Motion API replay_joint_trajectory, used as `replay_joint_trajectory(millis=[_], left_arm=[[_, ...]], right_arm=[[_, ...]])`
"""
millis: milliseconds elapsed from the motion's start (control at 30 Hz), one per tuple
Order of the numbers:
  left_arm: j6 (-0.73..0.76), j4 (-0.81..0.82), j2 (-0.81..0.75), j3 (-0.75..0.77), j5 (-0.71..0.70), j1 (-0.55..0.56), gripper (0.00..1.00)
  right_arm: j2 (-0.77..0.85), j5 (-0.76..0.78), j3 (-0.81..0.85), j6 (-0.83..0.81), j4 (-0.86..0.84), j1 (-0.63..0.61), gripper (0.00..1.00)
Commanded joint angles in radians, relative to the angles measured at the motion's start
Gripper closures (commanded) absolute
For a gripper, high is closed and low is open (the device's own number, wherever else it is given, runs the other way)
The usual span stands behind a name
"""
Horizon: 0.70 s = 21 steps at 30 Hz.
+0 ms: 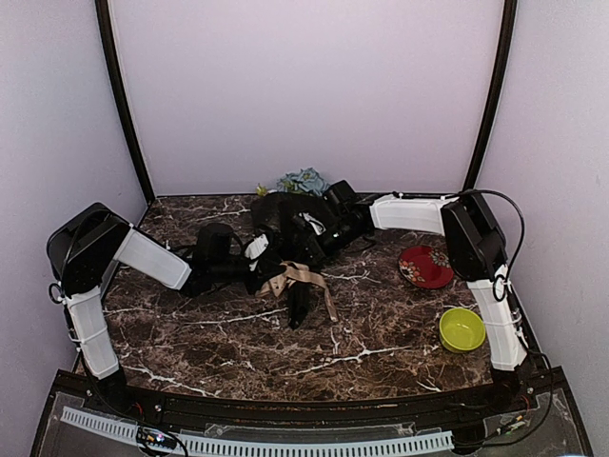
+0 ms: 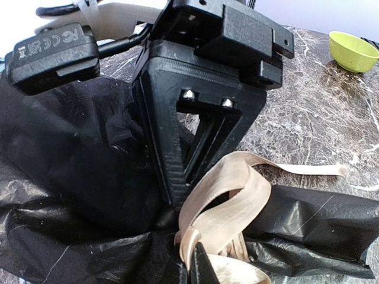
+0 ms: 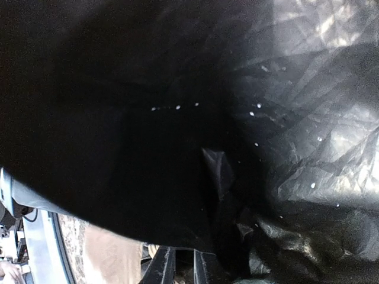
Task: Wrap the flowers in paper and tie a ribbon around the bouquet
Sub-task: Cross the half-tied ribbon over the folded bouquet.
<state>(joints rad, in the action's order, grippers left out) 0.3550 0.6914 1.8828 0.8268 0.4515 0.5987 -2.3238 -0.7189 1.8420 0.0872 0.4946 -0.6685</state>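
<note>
Beige ribbon (image 2: 228, 195) is looped nearest lens, apparently pinched in left pincer (image 2: 200, 266), which is closed tight so loop is held up for tying. Black paper (image 2: 71, 177) is bunched round flowers (image 1: 303, 181), tops seen at far end. Wrap is steadied on worktop (image 1: 238, 343) by right pincer (image 2: 180, 189); jaws narrow, grip cannot be told. Knot judged unfinished.

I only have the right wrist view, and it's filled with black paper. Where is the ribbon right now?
Observer: The ribbon is looped over the paper, right at the tip of your right fingers.
Operator: Any loose tail?
Observer: One tail lies flat on the table, on the side of the green bowl.
Operator: Do the flowers show?
Observer: Yes, the flowers poke out at the paper's far end.
</note>
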Motion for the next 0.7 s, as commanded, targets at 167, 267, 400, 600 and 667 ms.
replay_joint_trajectory(millis=[167, 267, 400, 600, 667], left_arm=[[-0.003, 0.042, -0.042, -0.017, 0.007, 0.003, 1.00], [-0.006, 0.041, -0.040, -0.017, 0.010, 0.003, 1.00], [-0.008, 0.037, -0.038, -0.017, 0.018, 0.003, 1.00], [-0.008, 0.039, -0.036, -0.017, 0.009, 0.003, 1.00], [-0.010, 0.040, -0.036, -0.018, 0.008, 0.003, 1.00]], right_arm=[[0.001, -0.094, 0.001, -0.088, 0.057, -0.009, 0.85], [0.016, -0.133, -0.024, -0.050, -0.006, -0.010, 0.85], [0.006, -0.170, -0.015, -0.012, -0.048, -0.009, 0.84], [-0.003, -0.169, -0.022, -0.008, -0.057, -0.011, 0.85], [-0.004, -0.158, -0.023, -0.009, -0.054, -0.011, 0.85]])
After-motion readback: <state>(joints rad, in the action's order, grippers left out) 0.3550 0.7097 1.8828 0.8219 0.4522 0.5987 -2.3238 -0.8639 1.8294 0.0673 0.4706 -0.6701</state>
